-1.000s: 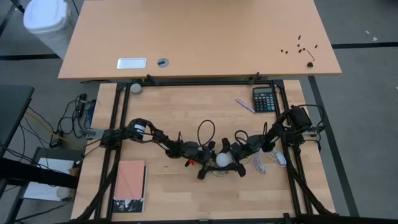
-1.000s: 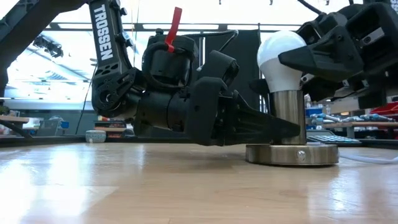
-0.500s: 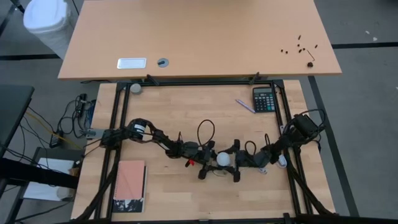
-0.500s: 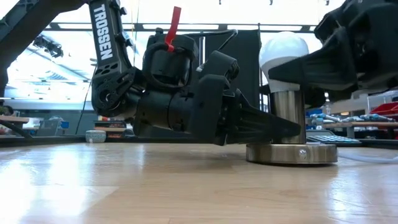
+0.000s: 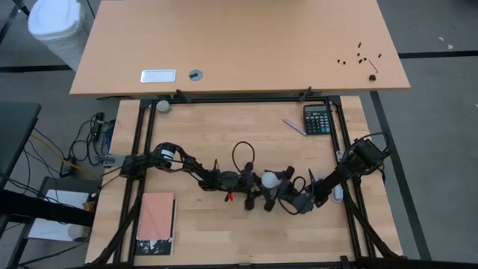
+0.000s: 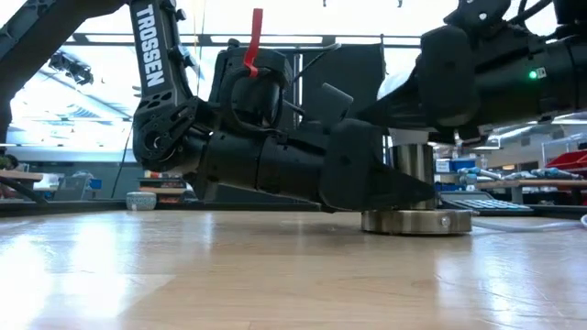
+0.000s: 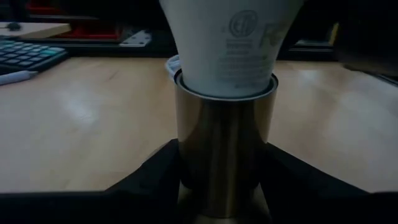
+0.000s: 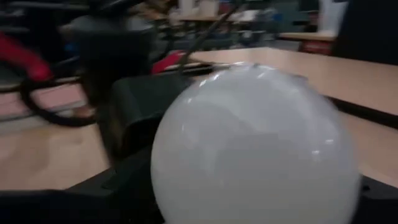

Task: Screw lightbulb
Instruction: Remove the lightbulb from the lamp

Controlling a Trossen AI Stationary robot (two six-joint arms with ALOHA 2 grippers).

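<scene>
The dark fingers of the left gripper lie low along the wooden table, one on each side of the polished metal cylinder socket, and in the left wrist view they press against its sides, so this gripper looks clenched on the socket to keep it from turning. Taking that socket as the landmark, the left arm reaches in flat from its left, and the socket's round metal base plate rests on the table just under the fingertips. Directly above the socket stands the small white pear-shaped lightbulb, its narrow neck seated down inside the cylinder's rim and its rounded globe pointing straight up; its long axis is upright, in line with the socket's own. To the right of the socket, the right gripper comes in from the right and a little higher, level with the globe. In the right wrist view the white globe fills the space just ahead of this gripper, with dark finger shapes at either lower corner, but its jaws are open around the bulb, not grasping it. The right arm is plainly the one placed to turn the bulb, and the move ahead is probably a twist about that upright axis while the left holds the socket steady.
</scene>
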